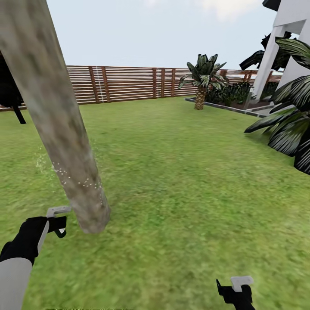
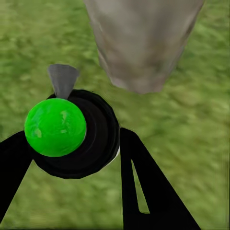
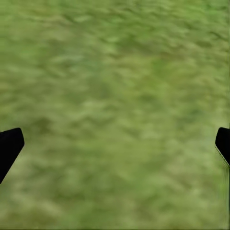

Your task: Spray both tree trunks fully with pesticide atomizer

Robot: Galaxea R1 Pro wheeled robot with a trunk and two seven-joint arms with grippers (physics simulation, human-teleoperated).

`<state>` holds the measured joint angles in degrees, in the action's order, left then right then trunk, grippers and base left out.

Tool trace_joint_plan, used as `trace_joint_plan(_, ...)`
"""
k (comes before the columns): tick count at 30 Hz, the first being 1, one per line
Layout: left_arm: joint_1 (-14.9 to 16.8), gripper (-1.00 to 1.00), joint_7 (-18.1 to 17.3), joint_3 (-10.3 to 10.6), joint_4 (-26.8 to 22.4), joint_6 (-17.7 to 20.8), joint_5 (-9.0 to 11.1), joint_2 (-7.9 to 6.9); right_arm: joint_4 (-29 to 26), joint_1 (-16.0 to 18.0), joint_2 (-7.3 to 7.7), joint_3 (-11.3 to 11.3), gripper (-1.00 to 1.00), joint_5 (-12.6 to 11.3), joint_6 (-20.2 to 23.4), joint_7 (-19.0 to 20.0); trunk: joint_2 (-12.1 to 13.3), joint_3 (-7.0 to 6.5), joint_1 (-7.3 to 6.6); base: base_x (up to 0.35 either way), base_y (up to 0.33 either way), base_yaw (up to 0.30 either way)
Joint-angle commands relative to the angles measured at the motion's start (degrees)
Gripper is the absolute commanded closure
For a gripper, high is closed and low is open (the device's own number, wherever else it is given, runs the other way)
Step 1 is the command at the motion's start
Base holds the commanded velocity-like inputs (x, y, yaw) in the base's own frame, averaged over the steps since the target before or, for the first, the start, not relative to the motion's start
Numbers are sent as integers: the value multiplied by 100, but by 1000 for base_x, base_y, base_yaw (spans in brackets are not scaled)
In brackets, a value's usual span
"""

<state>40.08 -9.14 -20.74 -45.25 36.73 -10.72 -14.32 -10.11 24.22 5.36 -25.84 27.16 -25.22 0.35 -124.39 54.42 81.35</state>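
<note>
- The garden lawn (image 1: 181,172) is stretching to a slatted fence (image 1: 129,84).
- Left fingers (image 2: 139,187) are gripping the pesticide atomizer (image 2: 72,132); the tree trunk (image 2: 143,43) is standing just beyond them.
- Right fingers (image 3: 12,146) are hanging spread, empty.
- Recommended: sweeping the nozzle across bare bark.

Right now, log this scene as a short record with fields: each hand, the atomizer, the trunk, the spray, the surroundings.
left hand: shut on the pesticide atomizer, close beside the tree trunk
atomizer top: green in the left wrist view
right hand: open, fingers wide apart over grass
tree trunk: thick, mottled grey-tan, rising from the lawn
pesticide: white specks on the trunk's lower part; the upper part looks bare
surroundings: brown slat fence, short palm, white building
</note>
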Motion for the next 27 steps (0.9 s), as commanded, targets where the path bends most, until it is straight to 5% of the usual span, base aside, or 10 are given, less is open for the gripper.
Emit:
trace_joint_plan(1,0,100,0,0,-1,-1,0,-1,0,2,0,0,-100,0,0,0,0,0,0,0,-276,93)
trace_joint_plan(12,0,100,0,0,-1,9,7,5,7,-2,0,0,-100,0,0,0,0,0,0,117,-261,9)
trace_joint_plan(27,0,100,0,0,-1,10,8,16,8,-2,-9,1,-100,0,0,0,0,0,0,47,-264,169)
